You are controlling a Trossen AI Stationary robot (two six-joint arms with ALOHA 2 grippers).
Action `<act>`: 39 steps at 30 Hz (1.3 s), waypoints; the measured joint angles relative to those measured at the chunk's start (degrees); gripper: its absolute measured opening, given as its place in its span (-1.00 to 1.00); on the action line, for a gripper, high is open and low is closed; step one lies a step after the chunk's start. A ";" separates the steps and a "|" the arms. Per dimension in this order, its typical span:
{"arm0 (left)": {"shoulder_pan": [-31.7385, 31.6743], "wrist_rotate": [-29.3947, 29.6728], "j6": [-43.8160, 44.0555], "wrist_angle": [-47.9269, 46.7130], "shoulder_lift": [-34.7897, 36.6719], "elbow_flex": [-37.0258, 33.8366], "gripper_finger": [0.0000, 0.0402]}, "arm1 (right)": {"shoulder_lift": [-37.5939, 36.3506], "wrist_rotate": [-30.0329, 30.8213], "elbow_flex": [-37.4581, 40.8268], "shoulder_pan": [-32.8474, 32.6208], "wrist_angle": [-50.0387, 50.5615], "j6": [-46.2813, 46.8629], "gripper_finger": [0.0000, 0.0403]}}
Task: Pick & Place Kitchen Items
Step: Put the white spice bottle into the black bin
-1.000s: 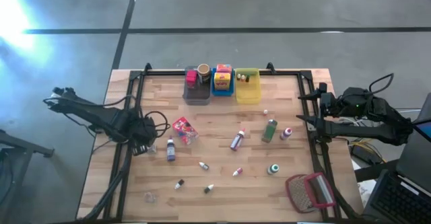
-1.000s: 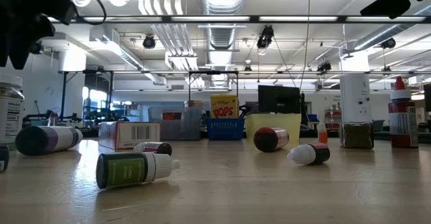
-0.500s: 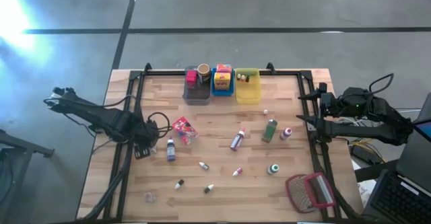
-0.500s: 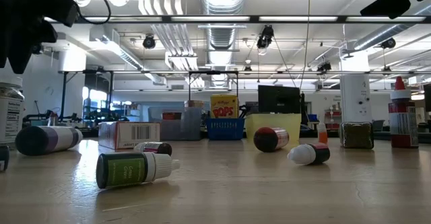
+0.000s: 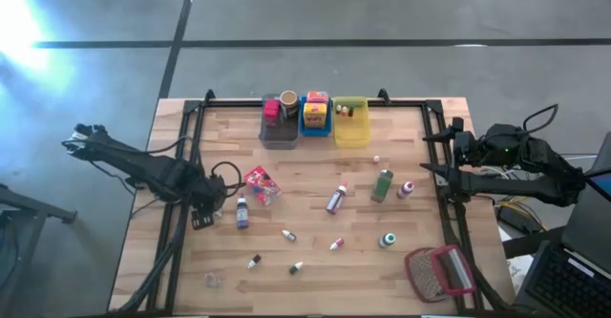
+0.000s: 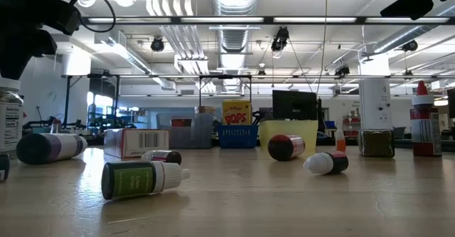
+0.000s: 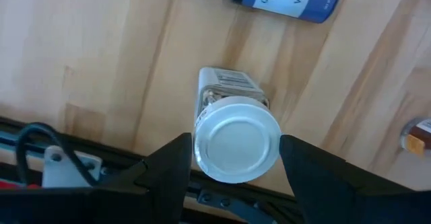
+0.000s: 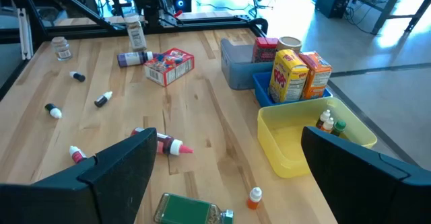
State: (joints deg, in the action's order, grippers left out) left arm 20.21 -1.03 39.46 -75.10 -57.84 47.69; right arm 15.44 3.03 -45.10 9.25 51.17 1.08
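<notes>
My left gripper [image 5: 202,215] is over the table's left part, pointing down and part open above a small jar [image 7: 232,96] with a white lid and a printed label. The jar also shows at the low view's left edge [image 6: 8,119], low down by the wood; whether its bottom touches I cannot tell. A violet bottle [image 5: 242,213] lies just to its right. A red packet [image 5: 261,184], a green bottle [image 5: 382,184] and several tiny capped bottles lie scattered on the table. My right gripper [image 8: 229,183] waits open, raised at the table's right edge. My left gripper is not holding the jar; its part-open fingers are above the white lid [image 7: 237,142]. The fingers come from above, pointing down. The jar is below them, its labelled side [image 7: 229,83] showing past the lid.
Grey [image 5: 279,132], blue [image 5: 316,119] and yellow [image 5: 351,129] bins stand in a row at the far edge, with boxes and small bottles in them. A red-framed mesh object [image 5: 439,270] lies at the near right corner. A small clear jar [image 5: 212,280] stands near left.
My left gripper has sunk a little toward the jar and has tipped slightly. My right gripper has kept still.
</notes>
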 joint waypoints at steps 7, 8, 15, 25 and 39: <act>0.00 0.10 -0.13 0.64 -0.02 -0.10 0.16 | 0.00 0.01 0.00 0.00 0.01 0.00 0.81; 0.00 0.19 -0.27 0.66 -0.02 -0.10 0.16 | 0.02 0.00 0.00 0.00 0.01 0.00 0.81; 0.00 1.13 -1.49 0.66 -0.04 -0.20 0.16 | 0.00 0.02 0.00 0.01 0.00 -0.01 0.81; -0.02 1.04 -0.55 1.08 -0.02 -0.20 0.16 | 0.00 0.01 0.00 0.01 0.00 -0.01 0.81; -0.02 0.87 -0.76 1.01 -0.02 -0.20 0.19 | 0.01 0.00 0.00 0.01 0.00 -0.02 0.81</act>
State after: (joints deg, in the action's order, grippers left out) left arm 20.18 -0.16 38.70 -74.08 -57.87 47.48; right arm 15.46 3.03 -45.10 9.26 51.16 1.07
